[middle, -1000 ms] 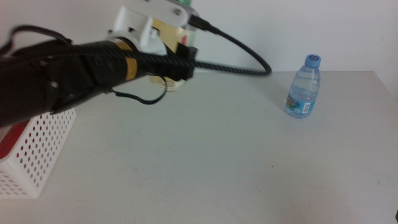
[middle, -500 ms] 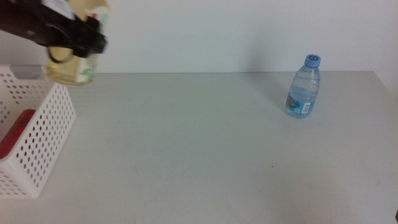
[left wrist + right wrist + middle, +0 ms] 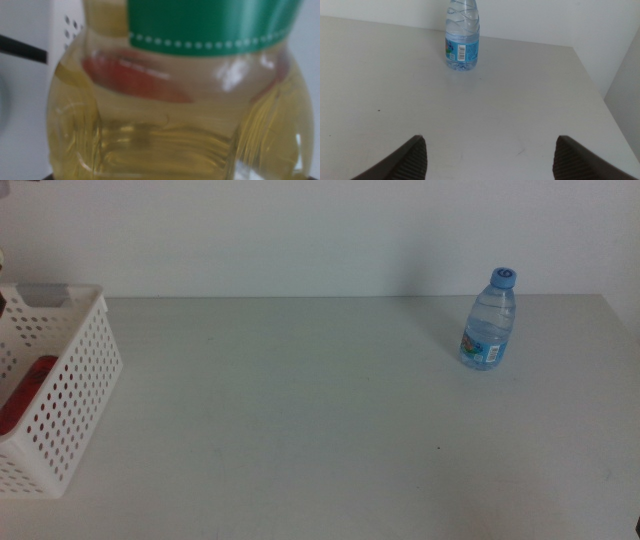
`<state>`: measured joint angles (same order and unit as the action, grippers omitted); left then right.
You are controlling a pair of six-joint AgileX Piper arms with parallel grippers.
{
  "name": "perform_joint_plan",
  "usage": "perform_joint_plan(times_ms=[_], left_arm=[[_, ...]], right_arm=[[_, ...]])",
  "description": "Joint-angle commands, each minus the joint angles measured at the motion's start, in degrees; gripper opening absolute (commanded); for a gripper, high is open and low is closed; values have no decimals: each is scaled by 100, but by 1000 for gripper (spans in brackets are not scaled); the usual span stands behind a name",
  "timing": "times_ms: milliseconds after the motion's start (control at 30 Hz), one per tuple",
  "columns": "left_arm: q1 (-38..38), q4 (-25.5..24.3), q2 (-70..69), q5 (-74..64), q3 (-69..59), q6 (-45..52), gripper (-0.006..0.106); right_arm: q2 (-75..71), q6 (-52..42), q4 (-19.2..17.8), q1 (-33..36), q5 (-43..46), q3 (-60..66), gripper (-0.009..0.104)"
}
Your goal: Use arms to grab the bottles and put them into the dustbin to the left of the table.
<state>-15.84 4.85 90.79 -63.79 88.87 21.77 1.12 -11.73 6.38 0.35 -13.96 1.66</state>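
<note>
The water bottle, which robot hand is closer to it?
Right. The right gripper faces the water bottle across bare table, jaws wide open. The left gripper is out of the middle view, over the basket, carrying the tea bottle.

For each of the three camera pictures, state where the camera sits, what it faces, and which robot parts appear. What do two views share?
Middle: above the table, facing forward and down at basket and water bottle; no arm.
Left wrist: close against the tea bottle; claw hidden.
Right wrist: low over the table, facing the water bottle; right claw open.
Shared: the water bottle.

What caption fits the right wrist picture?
Open right end effector facing the upright water bottle on the table.
</note>
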Motion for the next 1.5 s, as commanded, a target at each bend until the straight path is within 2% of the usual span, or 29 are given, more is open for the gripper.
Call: perform_joint_plan(times_ms=[0, 333, 500, 600, 700, 900, 933, 1200, 1467], left_arm=[[-87, 497, 2, 301, 272, 177, -2], [-83, 513, 913, 6, 272, 290, -1], [-83, 364, 1107, -73, 266, 231, 7], [-83, 265, 1193, -99, 265, 231, 21], [-83, 173, 1278, -104, 265, 231, 42], [-83, 183, 1319, -99, 265, 231, 91], [-83, 186, 1312, -104, 270, 231, 94], [-22, 549, 869, -48, 282, 238, 94], [238, 1524, -199, 371, 283, 735, 94]], right_arm=[[83, -46, -32, -33, 448, -59, 64], [83, -46, -32, -33, 448, -59, 64], [83, -46, -32, -33, 448, -59, 64], [83, -46, -32, -33, 448, -59, 64], [83, -46, -32, -33, 448, -59, 64], [83, -46, -32, -33, 448, -59, 64], [83, -46, -32, -33, 448, -59, 64], [83, -46, -32, -33, 448, -59, 64], [83, -46, -32, -33, 448, -59, 64]])
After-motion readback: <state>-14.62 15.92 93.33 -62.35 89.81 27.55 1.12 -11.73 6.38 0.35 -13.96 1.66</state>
